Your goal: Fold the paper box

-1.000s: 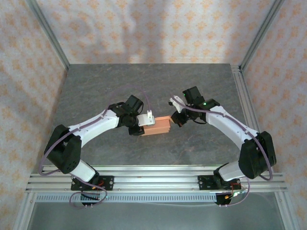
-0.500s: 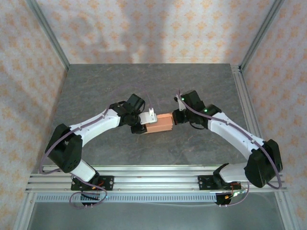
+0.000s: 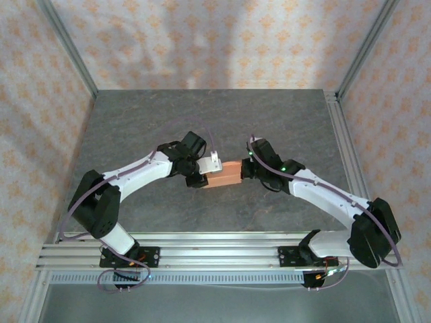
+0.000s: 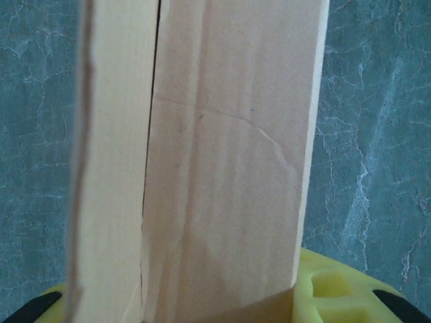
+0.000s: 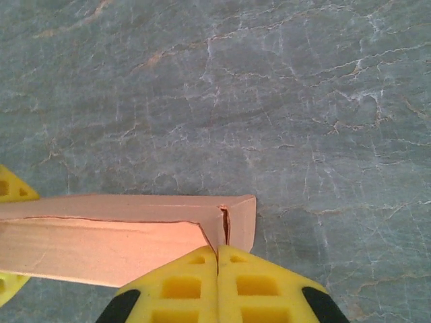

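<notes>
The paper box (image 3: 226, 176) is a salmon-orange, folded shallow box at the middle of the table. My left gripper (image 3: 204, 174) is shut on its left end. In the left wrist view the box (image 4: 222, 168) stands between the yellow fingers (image 4: 337, 289) and covers most of the picture. My right gripper (image 3: 246, 168) is shut with nothing between its pads. Its tip (image 5: 217, 250) touches the box's right end (image 5: 236, 219), where a small flap seam stays slightly open. The left gripper's yellow fingertips (image 5: 9, 185) appear at the far end of the box (image 5: 101, 235).
The box hangs just over a grey marbled tabletop (image 3: 215, 121). Aluminium rails (image 3: 215, 250) carry both arm bases along the near edge. Metal frame posts (image 3: 340, 134) and patterned walls close in the sides and back.
My right arm has turned its shut gripper at the box's right end. The left gripper and box shifted slightly right.
</notes>
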Controlling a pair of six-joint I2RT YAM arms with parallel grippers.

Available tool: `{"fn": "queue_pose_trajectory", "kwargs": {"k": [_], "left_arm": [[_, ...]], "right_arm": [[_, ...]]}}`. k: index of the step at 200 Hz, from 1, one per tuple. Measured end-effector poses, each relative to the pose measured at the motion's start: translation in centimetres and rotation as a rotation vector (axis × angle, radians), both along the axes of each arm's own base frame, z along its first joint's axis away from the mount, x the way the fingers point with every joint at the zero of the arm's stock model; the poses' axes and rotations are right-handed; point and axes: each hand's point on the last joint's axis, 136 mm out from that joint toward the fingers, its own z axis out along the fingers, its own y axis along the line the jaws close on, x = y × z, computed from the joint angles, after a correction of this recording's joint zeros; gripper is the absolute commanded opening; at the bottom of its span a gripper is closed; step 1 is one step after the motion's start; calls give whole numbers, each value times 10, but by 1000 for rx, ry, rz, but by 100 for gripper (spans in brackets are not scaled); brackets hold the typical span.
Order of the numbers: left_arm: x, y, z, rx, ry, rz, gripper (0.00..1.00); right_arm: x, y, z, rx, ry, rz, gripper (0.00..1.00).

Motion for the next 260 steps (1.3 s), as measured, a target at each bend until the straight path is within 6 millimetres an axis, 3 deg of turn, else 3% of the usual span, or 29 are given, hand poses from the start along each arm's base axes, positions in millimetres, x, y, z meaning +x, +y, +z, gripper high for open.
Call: {"fn": "queue_pose_trajectory", "kwargs": {"k": [74,156,216,260], "left_arm": [[0,-1,0,-7,8,15,42],[1,1,3,-12,5,48,77],[8,-1,42,-118,-92,137,99],[1,6,56,-204,-130,233,100]], "right_arm": [[4,0,-5,21,-64,-53,0],[6,-7,-8,-2,-82,-94,0],[7,-11,-9,-30,-78,-105,0],[9,-12,-8,-53,-74,-108,0]]}}
